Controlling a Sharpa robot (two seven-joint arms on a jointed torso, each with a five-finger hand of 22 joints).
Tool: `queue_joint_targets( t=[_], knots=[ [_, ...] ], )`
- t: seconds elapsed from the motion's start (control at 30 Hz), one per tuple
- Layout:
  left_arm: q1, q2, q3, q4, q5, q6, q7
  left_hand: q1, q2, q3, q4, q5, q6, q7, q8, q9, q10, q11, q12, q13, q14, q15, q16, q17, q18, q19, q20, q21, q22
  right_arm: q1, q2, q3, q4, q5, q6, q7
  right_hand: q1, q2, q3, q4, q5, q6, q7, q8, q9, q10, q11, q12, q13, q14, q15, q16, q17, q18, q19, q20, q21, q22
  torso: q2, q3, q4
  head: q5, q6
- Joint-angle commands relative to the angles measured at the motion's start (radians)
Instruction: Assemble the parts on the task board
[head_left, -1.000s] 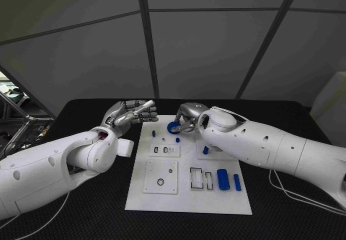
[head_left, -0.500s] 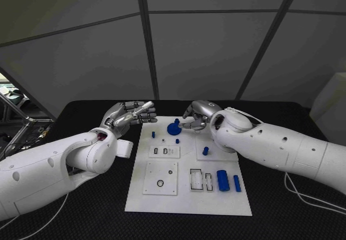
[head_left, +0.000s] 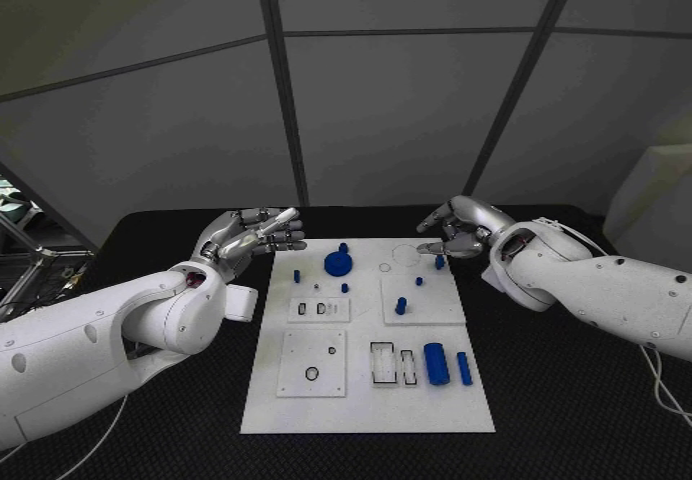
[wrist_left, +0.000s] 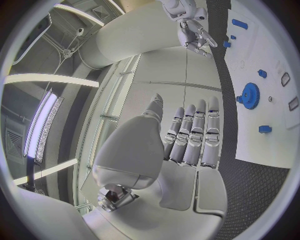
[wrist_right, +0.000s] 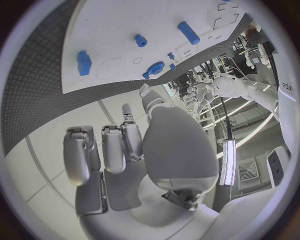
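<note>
The white task board (head_left: 361, 400) lies in the middle of the black table. A blue gear (head_left: 338, 263) sits on its far middle part, with a small blue piece right against it. Small blue pegs (head_left: 400, 306) stand around it. A thick blue cylinder (head_left: 436, 364) and a slim blue bar (head_left: 463, 364) lie at the near right. My right hand (head_left: 454, 230) hovers over the board's far right corner, fingers loosely bent and holding nothing. Beside the far left corner my left hand (head_left: 257, 232) is raised, fingers straight, also holding nothing. In the wrist views I see the gear (wrist_left: 250, 95) (wrist_right: 155, 67) and each hand (wrist_left: 187, 135) (wrist_right: 119, 145) with bare fingers.
Square inset plates (head_left: 315, 365) and a slotted frame (head_left: 387, 363) lie on the near half of the board. Black table (head_left: 577, 400) stretches on both sides. Grey wall panels stand behind the table.
My right hand has let go of the blue gear, which now sits on the board, and has drawn back to the right. The left hand has stayed put. The camera has shifted slightly.
</note>
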Motion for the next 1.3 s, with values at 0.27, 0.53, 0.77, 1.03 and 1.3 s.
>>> queue_joint_targets(
  t=[0.27,0.53,0.77,1.03,1.3],
  knots=[
    [0.0,0.01,0.001,-0.011,-0.004,0.011,0.008,0.003,0.008,-0.003,-0.006,0.0,-0.002,0.013,-0.005,-0.002,0.0,0.007,-0.004,-0.002,0.003,0.007,-0.007,0.001,-0.006,-0.005,0.002,-0.005,-0.001,-0.004,-0.006,0.0,-0.088,0.126,0.048,0.142,0.037,-0.005,0.001,-0.041,0.003,-0.006,-0.007,-0.001,-0.003,-0.005,-0.012,-0.008,0.04,0.053,-0.011,-0.007,0.022,-0.013,0.101,-0.008,-0.001,0.254,0.0,0.0089,-0.0126,-0.007,0.002],
    [-0.001,0.015,0.001,-0.018,-0.004,0.012,0.007,0.003,0.008,-0.003,-0.006,0.0,-0.002,0.013,-0.005,-0.002,0.0,0.007,-0.004,-0.002,0.003,0.007,-0.007,0.001,-0.006,-0.005,0.002,-0.005,-0.001,-0.018,0.006,0.0,-0.133,0.148,0.092,0.144,0.038,-0.006,-0.005,-0.051,0.008,-0.028,0.006,-0.002,-0.005,-0.008,0.002,-0.014,0.036,0.052,-0.002,-0.01,0.019,-0.011,0.098,-0.004,-0.004,0.249,0.0,0.0064,-0.0125,-0.009,-0.004],
    [-0.002,0.017,0.001,-0.022,-0.004,0.013,0.008,0.003,0.008,-0.003,-0.006,0.0,-0.002,0.013,-0.005,-0.002,0.0,0.007,-0.004,-0.002,0.003,0.007,-0.007,0.001,-0.006,-0.005,0.002,-0.005,-0.001,-0.024,0.017,0.0,-0.165,0.152,0.121,0.139,0.037,-0.006,-0.005,-0.053,0.009,-0.032,0.008,-0.002,-0.005,-0.008,0.004,-0.015,0.035,0.052,0.0,-0.01,0.019,-0.011,0.096,-0.003,-0.005,0.246,-0.001,0.0055,-0.0108,-0.011,-0.006],
    [-0.002,0.018,0.001,-0.024,-0.004,0.013,0.007,0.003,0.008,-0.003,-0.006,0.0,-0.002,0.013,-0.005,-0.002,0.0,0.007,-0.004,-0.002,0.003,0.007,-0.007,0.001,-0.006,-0.005,0.002,-0.005,-0.001,-0.028,0.025,0.0,-0.185,0.153,0.139,0.136,0.037,-0.003,-0.005,-0.053,0.01,-0.034,0.009,-0.002,-0.005,-0.008,0.006,-0.014,0.036,0.052,0.001,-0.009,0.02,-0.011,0.097,-0.002,-0.004,0.248,-0.001,0.0057,-0.0105,-0.009,-0.007],
    [-0.002,0.019,0.001,-0.027,-0.004,0.013,0.007,0.003,0.008,-0.003,-0.006,0.0,-0.002,0.013,-0.005,-0.002,0.0,0.007,-0.004,-0.002,0.003,0.007,-0.007,0.001,-0.006,-0.005,0.002,-0.005,-0.001,-0.031,0.033,0.0,-0.198,0.144,0.16,0.132,0.034,0.003,-0.004,-0.054,0.012,-0.031,0.01,0.001,-0.003,-0.007,0.007,-0.011,0.039,0.053,0.003,-0.007,0.024,-0.012,0.099,0.0,-0.003,0.251,-0.001,0.0059,-0.0117,-0.008,-0.01]
  ],
)
